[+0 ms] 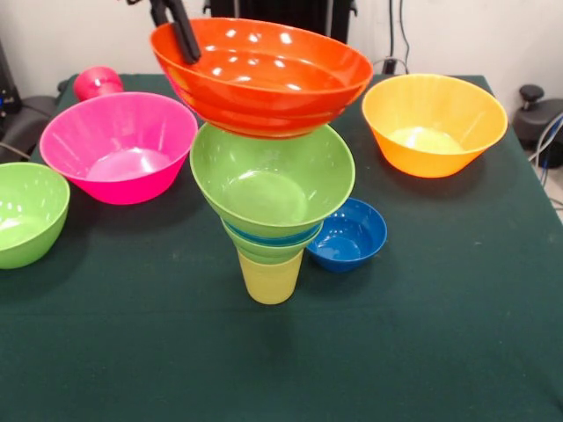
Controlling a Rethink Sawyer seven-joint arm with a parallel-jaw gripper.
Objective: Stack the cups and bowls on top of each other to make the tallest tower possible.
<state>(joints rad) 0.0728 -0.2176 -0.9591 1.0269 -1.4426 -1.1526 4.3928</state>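
The hand [180, 31] is clamped on the rim of the orange-red bowl [264, 75], which hangs tilted above the tower [273, 198] mid-surface [413, 352]. I'd level the bowl and centre it over the green bowl [273, 180] before letting go, or the yellow cup [270, 280] base may tip.

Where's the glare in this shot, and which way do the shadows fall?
Front view: small white highlights dot the inside of the orange-red bowl that the tool grips at the rim; softer sheen on the pink bowl and yellow-orange bowl; faint shadows fall toward the camera on the green cloth.
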